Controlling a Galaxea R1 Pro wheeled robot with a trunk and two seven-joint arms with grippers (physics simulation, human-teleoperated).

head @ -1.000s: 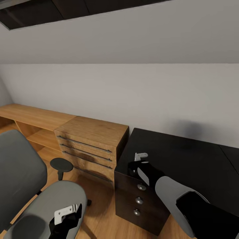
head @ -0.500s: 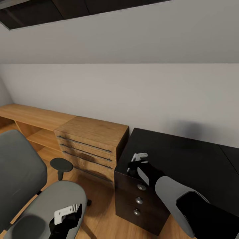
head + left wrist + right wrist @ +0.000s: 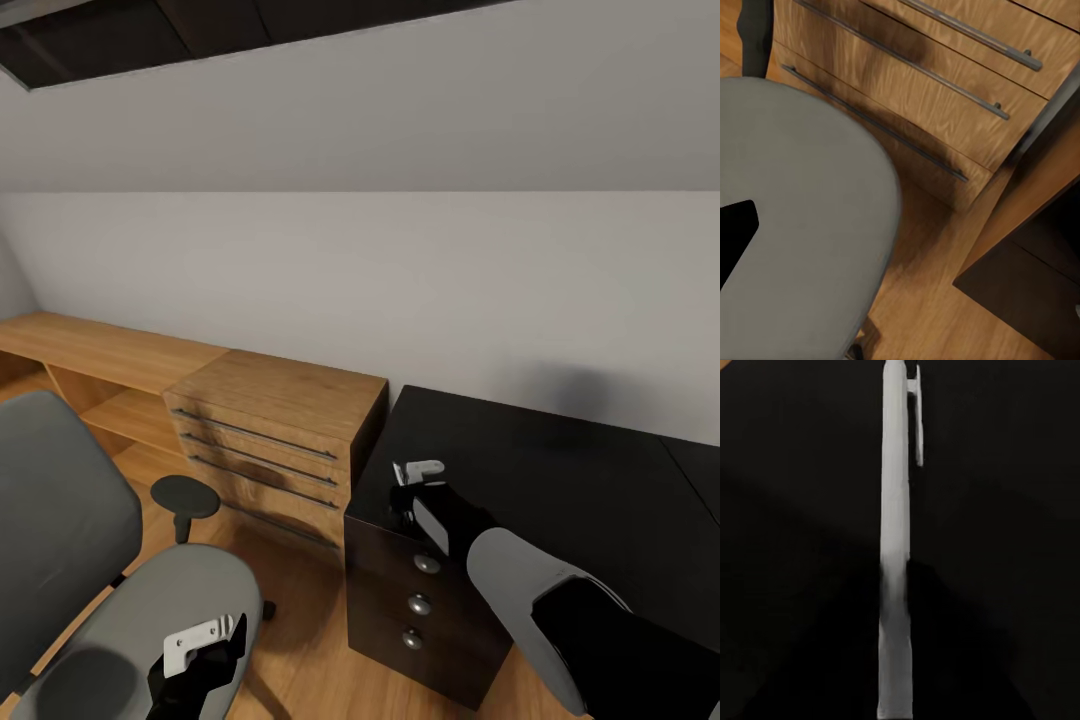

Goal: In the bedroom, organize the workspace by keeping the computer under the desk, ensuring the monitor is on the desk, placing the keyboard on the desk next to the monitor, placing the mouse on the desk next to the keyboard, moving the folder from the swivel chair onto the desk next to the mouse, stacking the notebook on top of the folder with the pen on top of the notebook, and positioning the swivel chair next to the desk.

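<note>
The whitish pen [image 3: 895,510] runs lengthwise through the right wrist view against the desk's black top, its clip at the far end, and my right gripper looks shut on its near end. In the head view that right gripper [image 3: 412,478] hovers just over the left front corner of the black desk [image 3: 560,470]. The grey swivel chair [image 3: 150,620] stands at the lower left, its seat bare. My left gripper [image 3: 222,640] hangs open above the seat's front, holding nothing; the same grey seat [image 3: 795,225] is in the left wrist view.
A light wooden drawer unit [image 3: 270,430] with bar handles stands between the chair and the desk, joined to a low wooden shelf [image 3: 90,350] along the wall. The desk's dark drawer pedestal [image 3: 420,600] has round knobs. A black chair armrest [image 3: 185,495] sticks out near the drawers.
My right gripper has shifted and tilted slightly over the desk corner. The left arm and the chair have stayed still.
</note>
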